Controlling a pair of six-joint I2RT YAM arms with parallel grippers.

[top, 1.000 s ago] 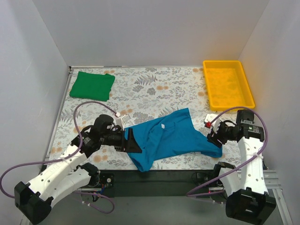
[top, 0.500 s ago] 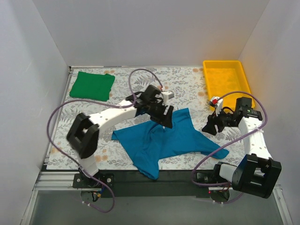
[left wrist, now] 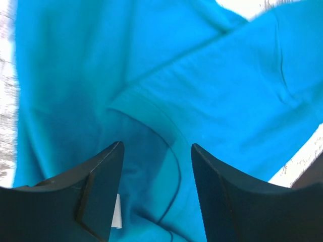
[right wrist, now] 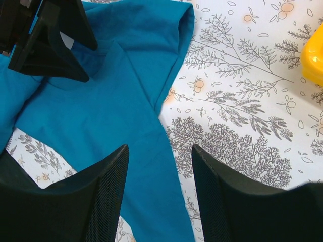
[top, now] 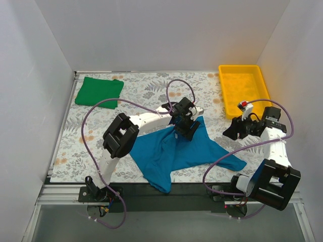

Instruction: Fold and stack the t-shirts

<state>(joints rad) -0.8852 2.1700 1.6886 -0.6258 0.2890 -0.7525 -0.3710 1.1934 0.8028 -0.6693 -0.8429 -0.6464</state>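
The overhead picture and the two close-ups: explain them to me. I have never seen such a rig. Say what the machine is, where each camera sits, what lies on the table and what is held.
Two white robot arms are bolted at the table's near edge, each ending in a two-finger gripper. The overhead picture comes from a fixed camera above and behind them. Each close-up comes from a camera on a wrist, so the dark shapes at the bottom are that arm's own fingers. On the flowered table lie a crumpled teal-blue t-shirt, a folded green t-shirt far left, and a yellow tray far right. The left gripper hangs open over the teal shirt's collar. The right gripper, also open, is over that shirt's edge. Nothing is held.
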